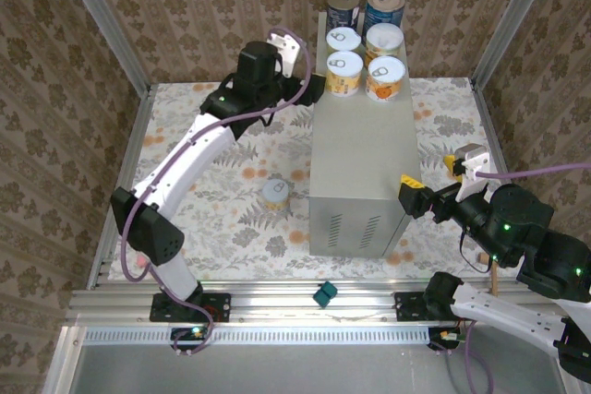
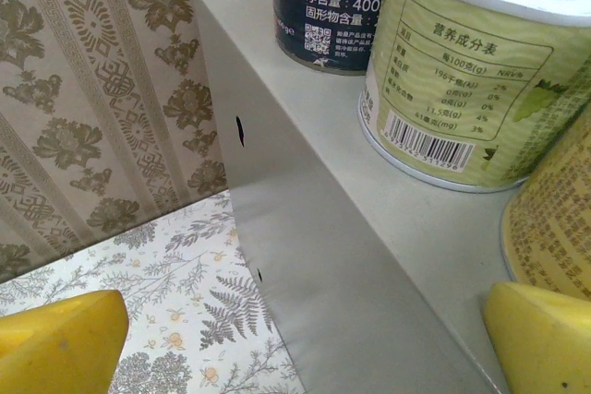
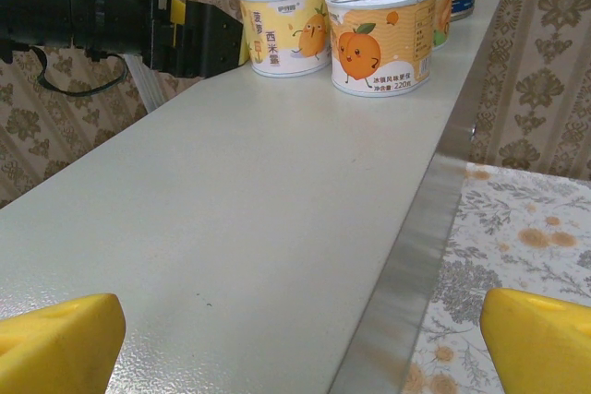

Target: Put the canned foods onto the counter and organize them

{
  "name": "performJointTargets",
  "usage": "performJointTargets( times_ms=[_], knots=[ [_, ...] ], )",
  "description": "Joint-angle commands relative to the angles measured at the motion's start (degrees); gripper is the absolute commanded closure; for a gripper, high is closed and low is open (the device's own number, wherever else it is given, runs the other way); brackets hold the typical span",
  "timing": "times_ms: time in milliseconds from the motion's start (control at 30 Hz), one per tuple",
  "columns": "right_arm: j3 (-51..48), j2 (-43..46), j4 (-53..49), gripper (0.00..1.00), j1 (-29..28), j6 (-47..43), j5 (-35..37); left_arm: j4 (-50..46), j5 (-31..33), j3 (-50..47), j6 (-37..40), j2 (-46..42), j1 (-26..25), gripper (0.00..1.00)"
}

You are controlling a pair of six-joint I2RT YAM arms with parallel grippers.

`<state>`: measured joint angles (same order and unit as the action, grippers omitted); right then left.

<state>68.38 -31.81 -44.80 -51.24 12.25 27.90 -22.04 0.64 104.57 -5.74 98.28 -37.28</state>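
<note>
Tin-walled and rigid, the loose can [image 1: 274, 194] on the floral floor [image 1: 212, 163] looks moderately heavy, slick; pinch across its sides. Left gripper [image 1: 312, 89] gapes empty beside the counter [image 1: 360, 154], 6 cans [image 1: 383, 43] atop; right gripper [image 1: 429, 177] gapes empty too.

You have the desk's [image 1: 362, 149] near half free; six cans [image 1: 385, 78] crowd its far end, left claw [image 1: 312, 91] just beside.

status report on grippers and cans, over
Left gripper open by the cans, right gripper open at the counter's near edge. Six cans on top, one can down on the floor. Nothing blocking it.
</note>
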Motion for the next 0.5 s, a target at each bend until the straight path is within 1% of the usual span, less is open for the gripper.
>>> performJointTargets(
  times_ms=[0, 200, 467],
  knots=[
    [0.62, 0.25, 0.59, 0.00, 0.22, 1.20, 0.98, -4.47, 0.18, 1.42, 1.32, 2.46, 0.89, 0.00],
    [0.53, 0.36, 0.57, 0.00, 0.26, 1.20, 1.02, -4.61, 0.75, 1.28, 0.91, 2.29, 0.89, 0.00],
    [0.44, 0.31, 0.54, 0.00, 0.20, 1.20, 1.02, -4.24, 2.47, -2.13, -0.52, -0.44, 1.33, 0.00]
  ],
)
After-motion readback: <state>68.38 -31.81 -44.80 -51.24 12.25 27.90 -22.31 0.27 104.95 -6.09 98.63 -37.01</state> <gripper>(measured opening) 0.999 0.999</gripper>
